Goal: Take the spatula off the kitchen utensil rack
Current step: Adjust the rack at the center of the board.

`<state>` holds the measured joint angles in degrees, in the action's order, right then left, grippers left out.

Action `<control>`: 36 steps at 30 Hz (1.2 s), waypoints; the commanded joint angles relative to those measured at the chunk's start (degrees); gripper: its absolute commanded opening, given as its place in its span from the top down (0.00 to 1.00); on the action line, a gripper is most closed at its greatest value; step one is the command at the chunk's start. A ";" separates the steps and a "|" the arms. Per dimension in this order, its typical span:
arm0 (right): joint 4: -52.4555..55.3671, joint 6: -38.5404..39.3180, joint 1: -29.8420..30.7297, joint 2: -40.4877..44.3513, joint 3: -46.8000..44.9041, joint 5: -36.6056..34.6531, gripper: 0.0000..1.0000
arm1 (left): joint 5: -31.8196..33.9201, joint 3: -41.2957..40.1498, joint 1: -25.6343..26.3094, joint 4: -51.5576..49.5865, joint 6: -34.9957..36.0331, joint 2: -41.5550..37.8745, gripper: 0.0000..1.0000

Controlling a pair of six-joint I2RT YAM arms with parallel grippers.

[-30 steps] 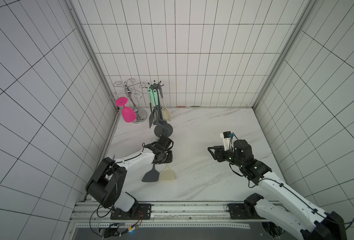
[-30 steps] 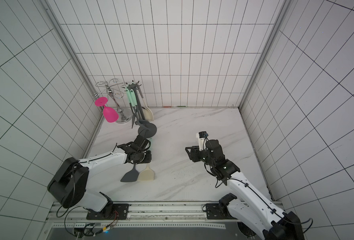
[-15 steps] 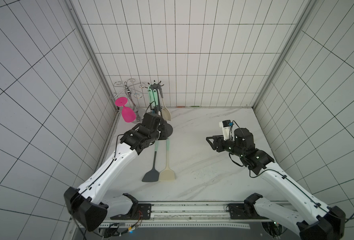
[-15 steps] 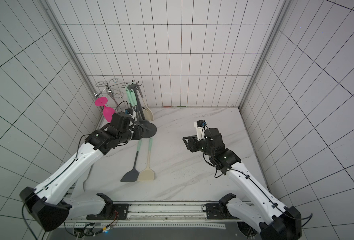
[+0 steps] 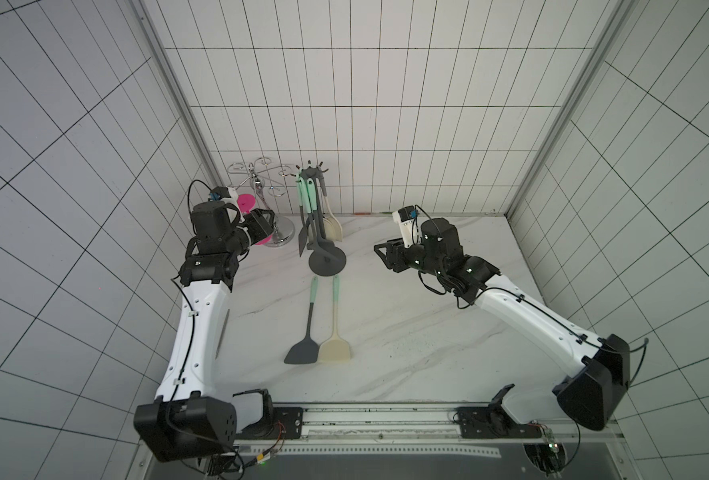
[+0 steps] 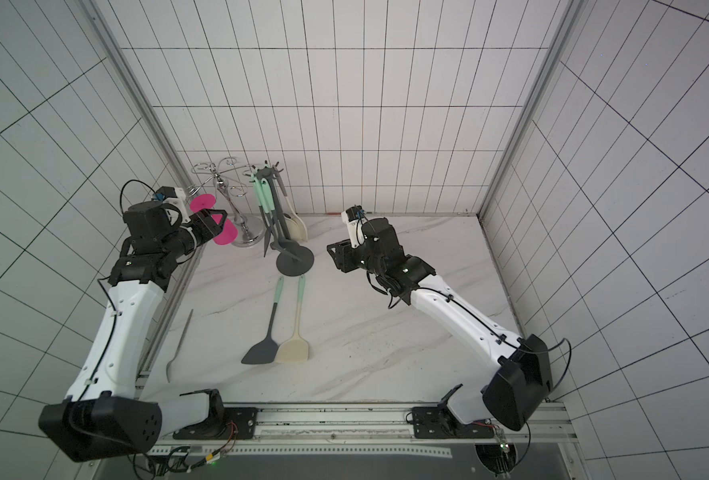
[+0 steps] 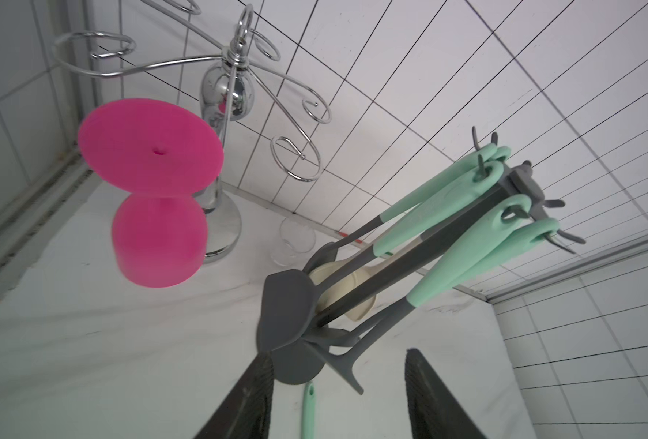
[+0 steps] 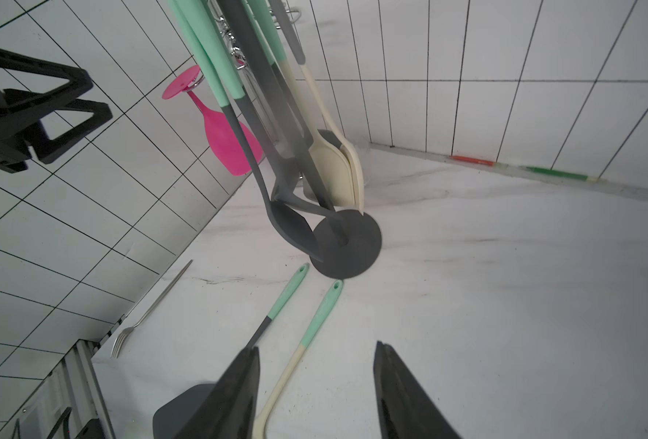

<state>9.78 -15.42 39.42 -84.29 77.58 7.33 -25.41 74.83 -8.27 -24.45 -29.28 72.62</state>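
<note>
In a top view, the grey spatula (image 5: 302, 239) is hanging by its mint handle on the rack (image 5: 327, 262). The left claw (image 5: 266, 217) is hovering raised near it, the right claw (image 5: 380, 254) facing it.

Left wrist: jaws are standing apart, empty. We are judging the spatula light, its blade floppy; we are favouring the stiffer handle.

Right wrist: jaws apart, empty.

— Where do the top views look from?
— High over the front edge, down onto the whole worktop (image 5: 407, 332), nearly alike.
— The wrist views?
— Close behind the left claw (image 7: 337, 351) and right claw (image 8: 316, 346), both facing the kitchen utensil rack (image 8: 360, 251).
</note>
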 commanded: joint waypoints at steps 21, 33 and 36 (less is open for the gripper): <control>-22.45 16.30 0.16 -44.28 47.05 -7.71 0.40 | -11.41 17.34 3.59 19.22 -6.22 17.01 0.47; -26.75 15.60 -1.31 -50.36 52.36 -5.58 0.37 | -10.36 26.13 6.61 10.73 -2.40 24.17 0.48; -27.05 15.83 -1.44 -50.88 52.86 -4.60 0.37 | -10.52 27.04 6.61 9.42 -1.95 25.05 0.53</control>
<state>-14.90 0.10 38.37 -134.34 127.02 1.37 -36.36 99.46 -1.61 -12.62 -33.17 96.62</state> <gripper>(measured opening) 0.630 0.480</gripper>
